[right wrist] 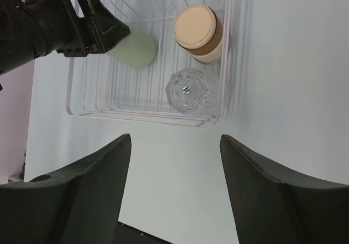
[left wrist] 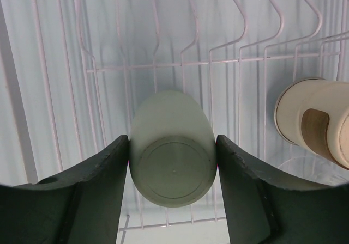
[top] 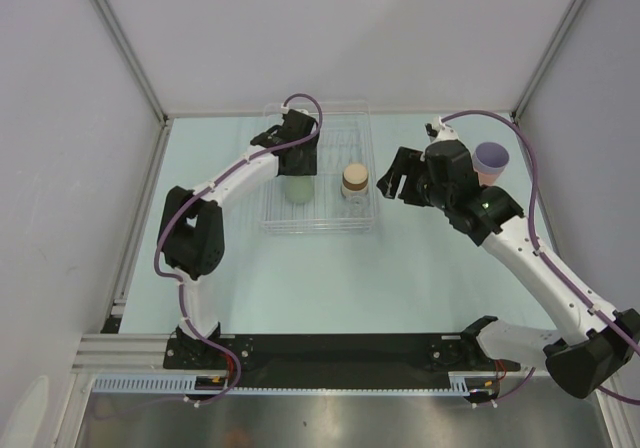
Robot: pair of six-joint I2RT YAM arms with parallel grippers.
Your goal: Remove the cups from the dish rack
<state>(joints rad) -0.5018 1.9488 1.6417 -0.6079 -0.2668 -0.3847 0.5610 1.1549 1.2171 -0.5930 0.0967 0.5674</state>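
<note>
The clear dish rack (top: 320, 230) sits mid-table. A pale green cup (top: 298, 190) lies in its left half. My left gripper (top: 297, 168) reaches into the rack and is shut on this cup; in the left wrist view both fingers (left wrist: 103, 184) press the sides of the cup (left wrist: 172, 173). A tan cork-like round top (top: 355, 178) and a clear faceted cup (top: 355, 204) sit together in the rack's right half. My right gripper (top: 388, 178) is open and empty just right of the rack. A lavender cup (top: 491, 156) stands at the far right with salmon-pink showing under it.
The right wrist view shows the rack (right wrist: 136, 116), green cup (right wrist: 133, 48), cork top (right wrist: 197, 29) and clear cup (right wrist: 191, 91) ahead of my open right gripper (right wrist: 174, 140), over bare pale table. Cage walls and posts close the back and sides.
</note>
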